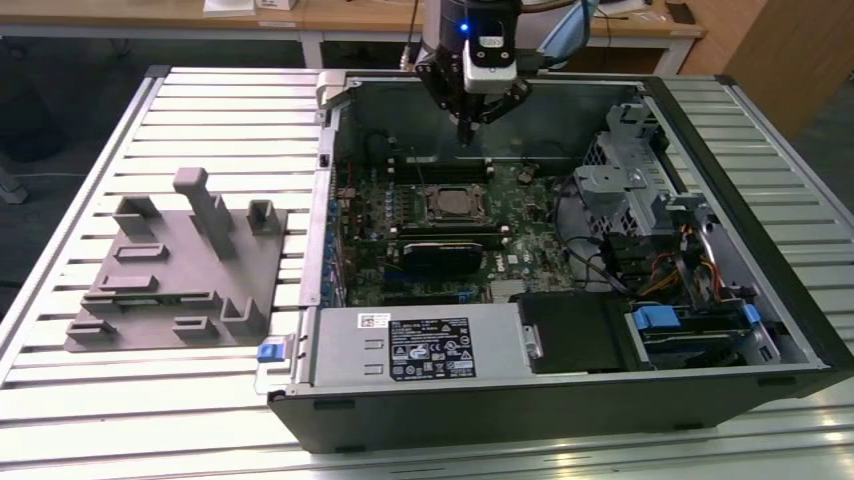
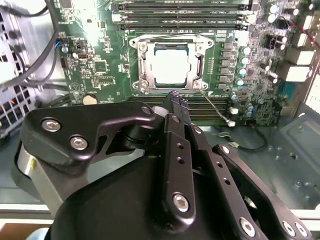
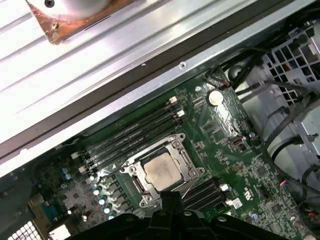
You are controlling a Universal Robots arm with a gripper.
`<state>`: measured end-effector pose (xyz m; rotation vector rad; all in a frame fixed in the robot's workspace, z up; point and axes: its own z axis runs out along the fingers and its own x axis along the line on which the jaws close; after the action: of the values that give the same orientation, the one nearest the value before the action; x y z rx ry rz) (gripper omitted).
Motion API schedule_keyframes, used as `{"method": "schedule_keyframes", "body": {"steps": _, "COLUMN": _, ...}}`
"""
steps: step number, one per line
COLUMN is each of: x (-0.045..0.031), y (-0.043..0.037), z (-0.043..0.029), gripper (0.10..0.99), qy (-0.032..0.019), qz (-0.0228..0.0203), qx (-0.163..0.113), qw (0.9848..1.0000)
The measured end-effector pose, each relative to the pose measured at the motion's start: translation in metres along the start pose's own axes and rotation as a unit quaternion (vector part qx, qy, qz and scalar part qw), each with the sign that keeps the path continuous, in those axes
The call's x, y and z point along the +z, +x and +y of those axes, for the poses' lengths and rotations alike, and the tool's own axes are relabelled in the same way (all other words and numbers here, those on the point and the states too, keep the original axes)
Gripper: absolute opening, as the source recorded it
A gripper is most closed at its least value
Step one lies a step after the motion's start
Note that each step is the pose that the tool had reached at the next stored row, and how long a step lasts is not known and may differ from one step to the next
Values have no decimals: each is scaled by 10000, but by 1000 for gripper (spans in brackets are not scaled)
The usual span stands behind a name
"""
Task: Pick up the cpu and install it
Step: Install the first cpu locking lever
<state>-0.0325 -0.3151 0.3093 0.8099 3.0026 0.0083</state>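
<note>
The cpu, a small square chip with a pale silvery top, lies flat in its socket on the green motherboard inside the open computer case. It appears in both wrist views, framed by the socket's metal bracket. My gripper hangs above the board toward the case's far wall, a little beyond the socket. Its two black fingers are pressed together with nothing between them. The gripper is clear of the chip.
A grey moulded fixture lies on the slatted table at the exterior view's left. In the case, a labelled power supply sits at the near side. Drive cages and cables crowd the exterior view's right. Memory slots flank the socket.
</note>
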Motion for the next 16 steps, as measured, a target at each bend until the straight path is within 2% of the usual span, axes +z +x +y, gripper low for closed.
{"method": "schedule_keyframes", "body": {"steps": 4, "x": 1, "y": 0, "z": 0, "gripper": 106, "qy": -10, "qz": 5, "qx": -344, "qw": 9994}}
{"method": "schedule_keyframes", "body": {"steps": 8, "x": 3, "y": 0, "z": 0, "gripper": 106, "qy": -20, "qz": 9, "qx": -706, "qw": 9975}}
{"method": "schedule_keyframes", "body": {"steps": 12, "x": 7, "y": 0, "z": 0, "gripper": 106, "qy": -31, "qz": 14, "qx": -1066, "qw": 9943}}
{"method": "schedule_keyframes", "body": {"steps": 16, "x": 13, "y": 0, "z": 0, "gripper": 106, "qy": -40, "qz": 19, "qx": -1418, "qw": 9899}}
